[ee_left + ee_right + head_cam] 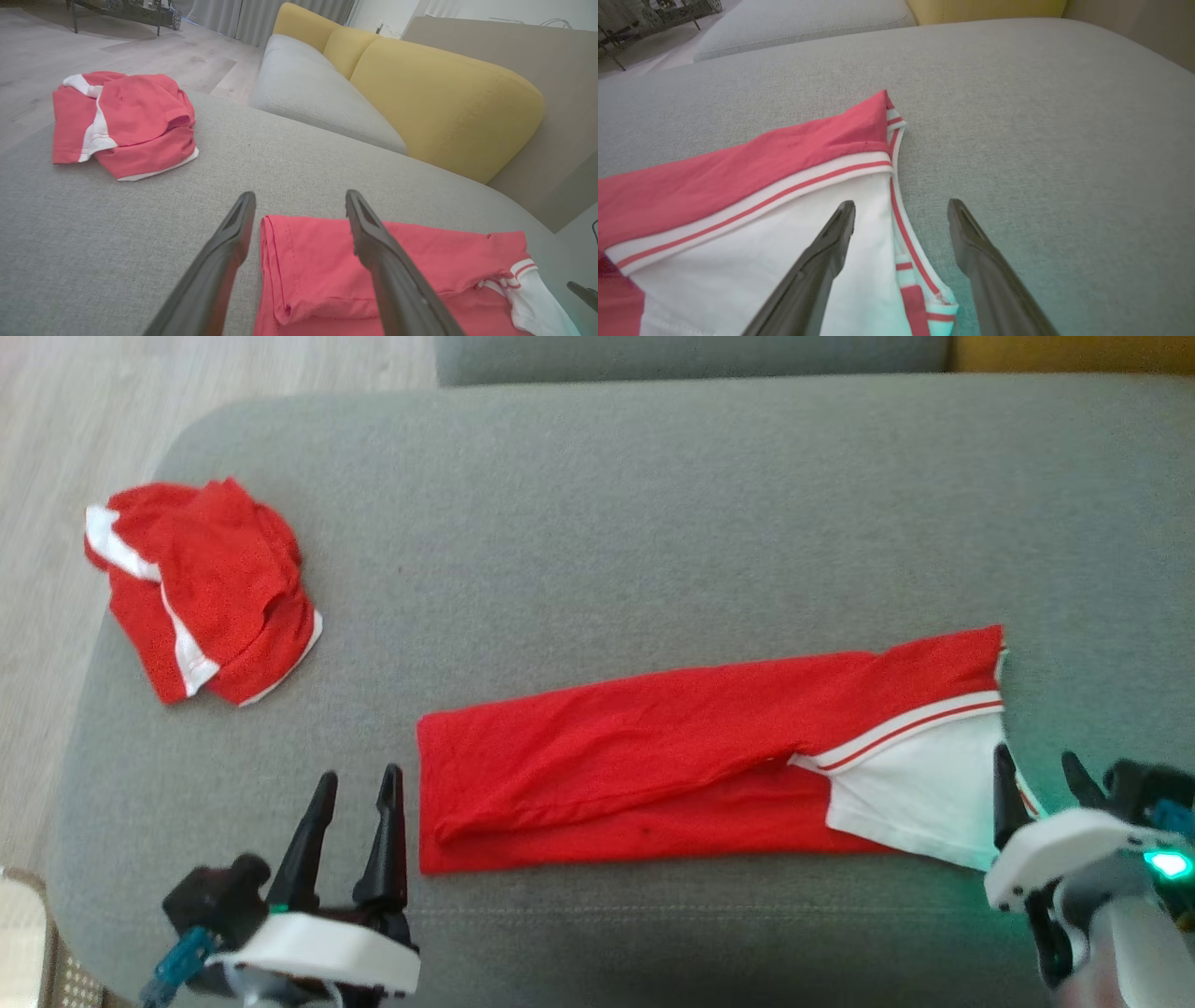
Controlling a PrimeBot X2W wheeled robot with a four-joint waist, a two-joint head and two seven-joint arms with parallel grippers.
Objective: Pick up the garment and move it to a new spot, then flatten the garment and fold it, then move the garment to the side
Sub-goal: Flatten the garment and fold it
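Observation:
The garment [653,747] is red with a white, red-striped end and lies folded into a long strip across the grey cushion [653,523]. My left gripper [359,775] stands open just left of the strip's red end, touching nothing. In the left wrist view that red end [317,261] lies between and under the open left gripper [300,196]. My right gripper [1036,758] is open at the strip's white end. In the right wrist view the striped white edge [896,224] runs between the fingers of the right gripper [901,205], which holds nothing.
A second red and white garment [205,588] lies bunched at the cushion's far left, also in the left wrist view [131,116]. Wooden floor [75,411] lies beyond the cushion's left edge. A yellow backrest [444,102] and another grey seat [317,93] stand behind.

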